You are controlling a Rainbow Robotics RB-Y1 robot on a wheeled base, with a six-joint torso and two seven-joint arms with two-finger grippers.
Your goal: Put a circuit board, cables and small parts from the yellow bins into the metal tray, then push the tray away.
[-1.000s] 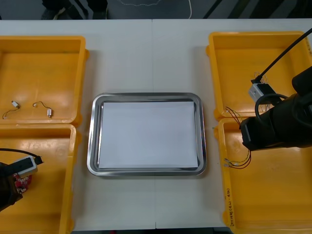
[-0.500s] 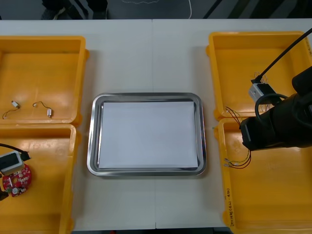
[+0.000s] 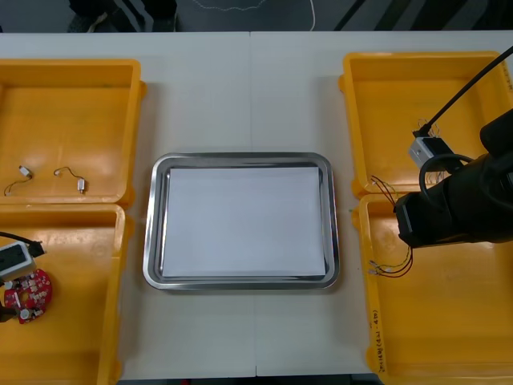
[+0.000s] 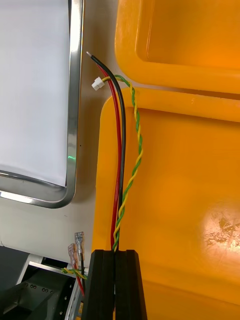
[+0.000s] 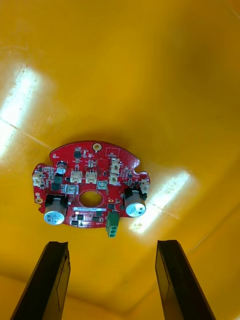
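A round red circuit board (image 5: 90, 192) lies flat on the floor of the near-left yellow bin (image 3: 72, 337), also seen as the board (image 3: 28, 293) at the front view's left edge. My left gripper (image 5: 114, 282) hovers open just short of it, one finger (image 5: 52, 280) at each side and nothing between them. My right gripper (image 4: 114, 255) is shut on a bundle of cables (image 4: 120, 150): red, black and a twisted yellow-green pair. The bundle runs along the near-right bin's (image 3: 449, 321) inner rim, beside the metal tray (image 4: 75, 100). Cable ends (image 3: 393, 269) show under the right arm (image 3: 453, 208).
The metal tray (image 3: 240, 160), white inside, sits in the middle between the bins. Two small metal parts (image 3: 80, 184) with thin wires lie in the far-left bin (image 3: 72, 80). The far-right bin (image 3: 385, 88) stands beyond the right arm.
The left arm has drawn back toward the left edge, uncovering the circuit board in the near-left bin. The right arm and its cables have not moved.
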